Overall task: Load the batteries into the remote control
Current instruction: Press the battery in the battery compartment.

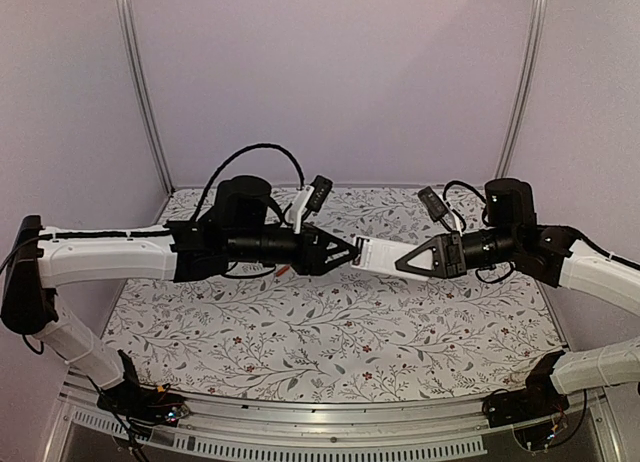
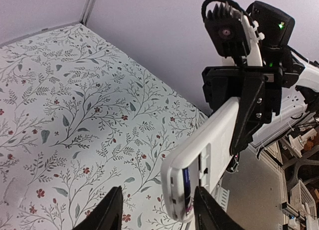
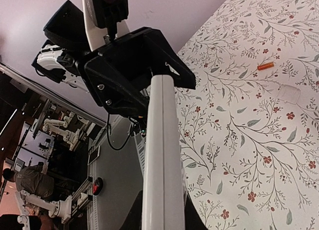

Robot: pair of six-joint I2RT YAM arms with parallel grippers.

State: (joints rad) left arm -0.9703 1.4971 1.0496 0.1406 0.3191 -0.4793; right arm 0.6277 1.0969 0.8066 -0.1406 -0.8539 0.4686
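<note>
Right hand [image 1: 402, 260] holds white remote control [image 1: 376, 253] level above table [image 1: 330, 337]; left hand [image 1: 351, 252] at its free end.

I count two pincers of my own: one left gripper [image 1: 352, 253] and one right gripper [image 1: 402, 261]. There is one remote control [image 2: 209, 150]. I make it two batteries: one orange battery [image 3: 265, 66] and one dark battery [image 2: 186, 185], as far as I can tell. I see one small clear panel [image 3: 289, 93] and one table [image 1: 330, 332].
</note>
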